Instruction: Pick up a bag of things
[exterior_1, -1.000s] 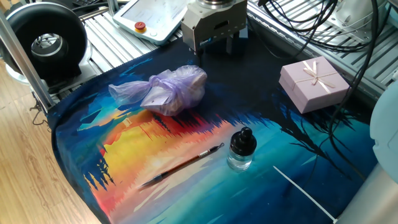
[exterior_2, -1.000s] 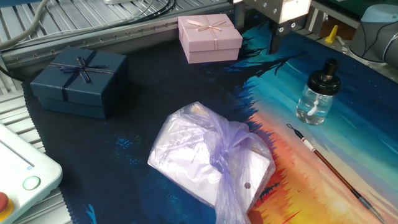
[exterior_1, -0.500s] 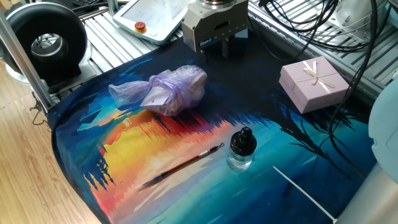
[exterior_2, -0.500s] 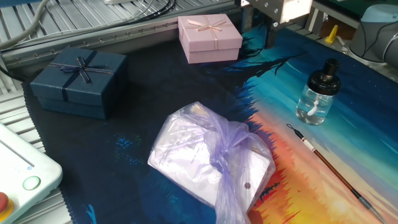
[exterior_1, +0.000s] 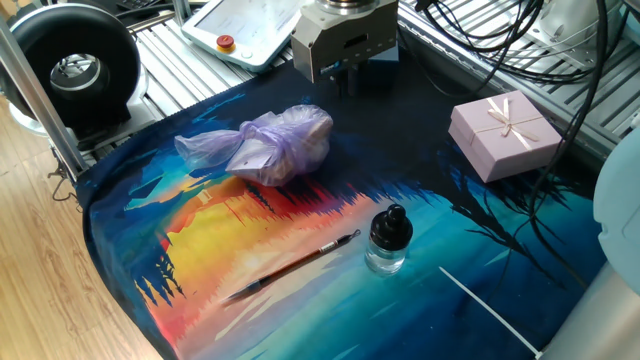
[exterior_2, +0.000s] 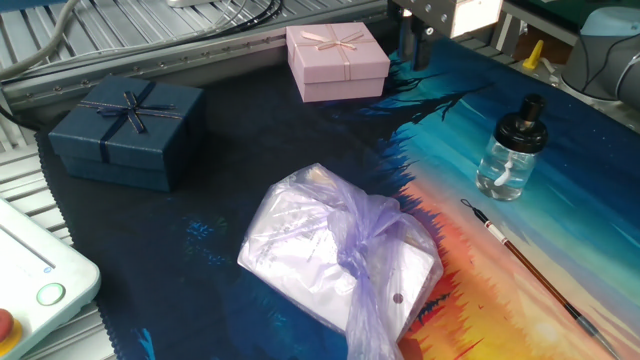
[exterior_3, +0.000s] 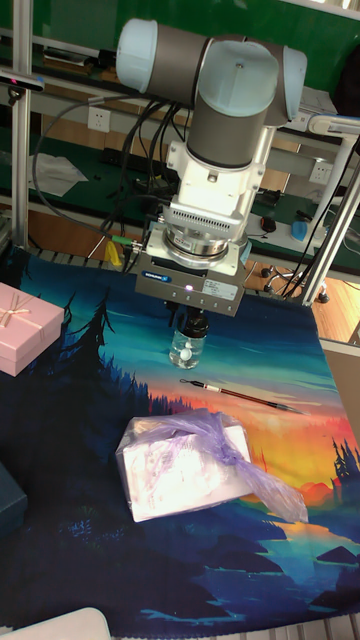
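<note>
The bag of things (exterior_1: 275, 145) is a lumpy, knotted pale lilac plastic bag lying on the painted cloth, its wrinkly tail pointing left. It fills the near middle of the other fixed view (exterior_2: 335, 255) and sits low in the tall fixed view (exterior_3: 185, 465). My gripper (exterior_1: 346, 86) hangs above the cloth behind the bag and clear of it. Its two fingers are pressed together with nothing between them. It also shows at the top of the other fixed view (exterior_2: 417, 62) and in the tall fixed view (exterior_3: 193, 332).
A pink gift box (exterior_1: 503, 135) and a navy gift box (exterior_2: 128, 130) stand on the cloth. An ink bottle (exterior_1: 388, 240) and a brush (exterior_1: 295, 265) lie toward the front. A teach pendant (exterior_1: 245, 30) and cables border the table.
The gripper's fingers have closed from wide apart to touching, with nothing caught between them. The bag has not moved.
</note>
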